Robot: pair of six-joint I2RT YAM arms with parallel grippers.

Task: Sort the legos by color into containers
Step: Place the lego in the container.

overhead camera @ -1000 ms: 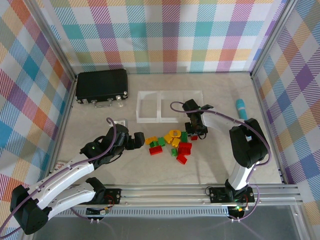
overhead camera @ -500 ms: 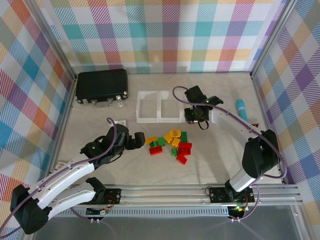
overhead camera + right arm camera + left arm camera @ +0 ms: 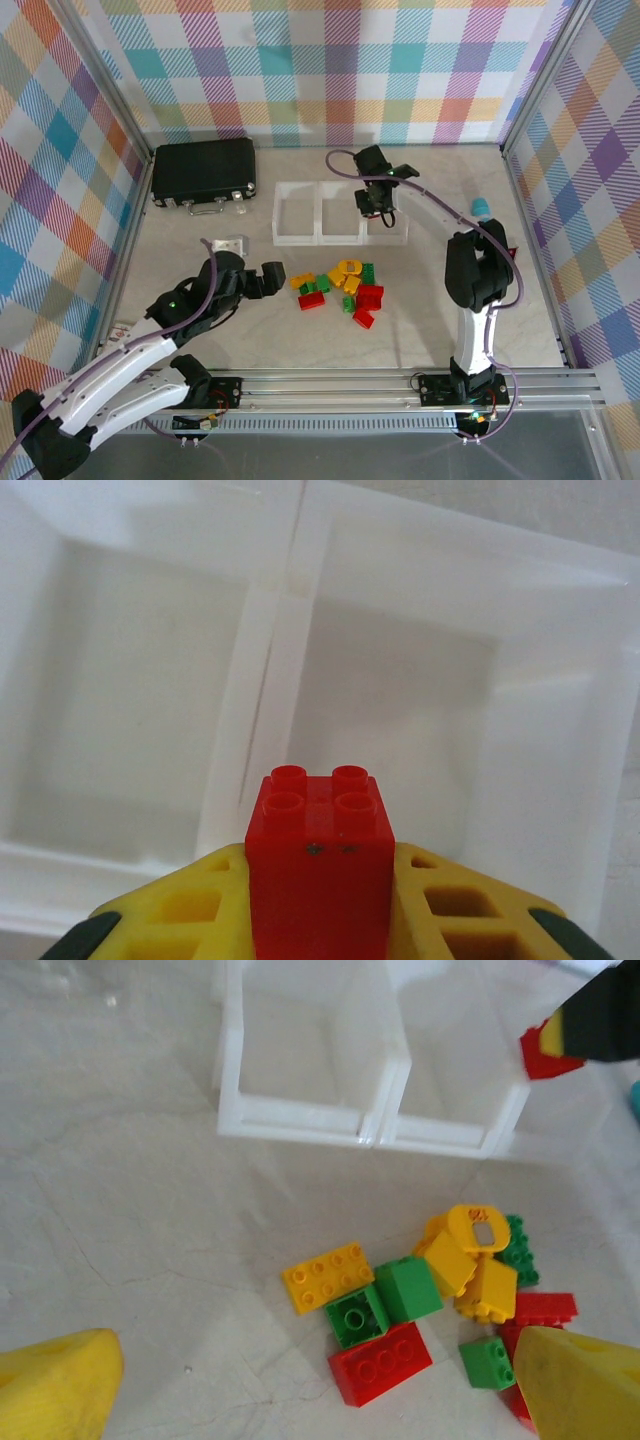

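One small red four-stud plastic brick (image 3: 320, 825) sits clenched in the right jaws above the three joined clear-white square bins (image 3: 318, 212); the left wrist view catches just its corner. Left jaws gape, released, over the marbled tabletop (image 3: 130, 1260) beside the red, green and yellow brick pile (image 3: 430, 1300), yellow fingertips (image 3: 50, 1390) cut off.

top: overhead, far | wrists: close, downward | shared: containers (image 3: 318, 215)

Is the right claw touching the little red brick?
Touching. In the right wrist view the red brick sits squeezed between the right gripper's yellow fingers, no gap either side.
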